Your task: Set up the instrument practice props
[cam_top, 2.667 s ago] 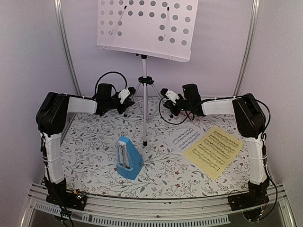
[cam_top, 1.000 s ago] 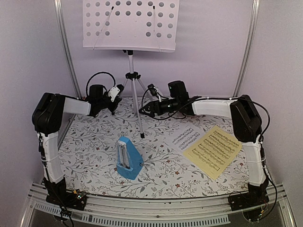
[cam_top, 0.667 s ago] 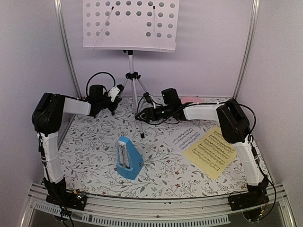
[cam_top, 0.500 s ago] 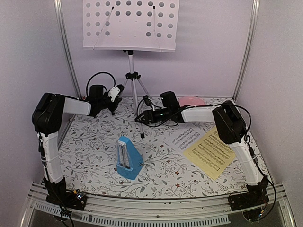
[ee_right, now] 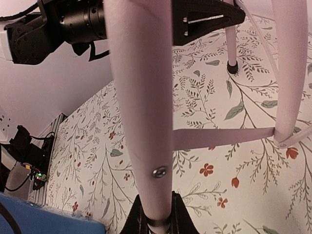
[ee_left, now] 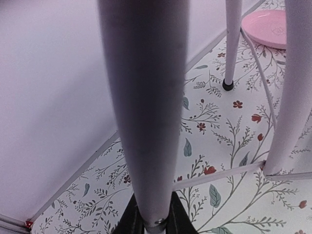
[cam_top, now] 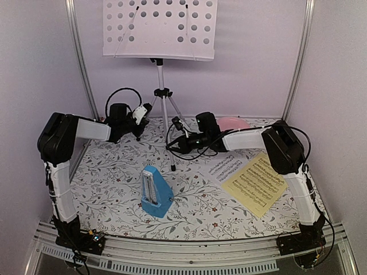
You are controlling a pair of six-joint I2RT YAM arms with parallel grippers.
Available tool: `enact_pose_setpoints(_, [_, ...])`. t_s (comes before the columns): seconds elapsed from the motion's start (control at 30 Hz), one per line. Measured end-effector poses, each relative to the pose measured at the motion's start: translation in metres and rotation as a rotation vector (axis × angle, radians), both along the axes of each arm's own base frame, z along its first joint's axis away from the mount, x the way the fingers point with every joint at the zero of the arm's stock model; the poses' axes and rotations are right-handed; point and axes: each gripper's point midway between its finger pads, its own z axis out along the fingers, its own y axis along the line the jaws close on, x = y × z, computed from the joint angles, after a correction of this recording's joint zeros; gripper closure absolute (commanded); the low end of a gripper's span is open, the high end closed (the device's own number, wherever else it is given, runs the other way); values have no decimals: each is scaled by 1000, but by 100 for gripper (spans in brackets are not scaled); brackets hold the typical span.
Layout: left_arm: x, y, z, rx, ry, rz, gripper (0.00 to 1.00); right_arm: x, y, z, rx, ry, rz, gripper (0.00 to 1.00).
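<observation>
The music stand [cam_top: 159, 28] runs off the top edge; the white sheet [cam_top: 225, 166] lies partly under the yellow sheet [cam_top: 255, 184], their notes too small to read; the right arm [cam_top: 243, 136] covers part of the pink plate [cam_top: 232, 122].

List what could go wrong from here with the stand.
The left gripper and right gripper each clamp a thin leg of the music stand, low under its wide desk: uneven moves could twist or tip it.
The metronome stands just in front of the stand; dragging the stand nearer could knock it.
</observation>
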Motion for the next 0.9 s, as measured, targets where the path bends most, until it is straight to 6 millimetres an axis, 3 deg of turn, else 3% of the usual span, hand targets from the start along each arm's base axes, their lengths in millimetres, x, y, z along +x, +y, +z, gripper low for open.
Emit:
enact_pose_setpoints(0.3, [-31,-20,-1,18,25,-53,100,-23,-50,-4,-80,-7,-28,100])
enact_pose_setpoints(0.6, [-65,-33,-4,60,45,-111,100,-59,-79,-14,-122,-13,-11,100])
enact_pose_setpoints(0.9, [-89,-68,-5,67,47,-191,100,-99,-106,-15,-167,4,-25,100])
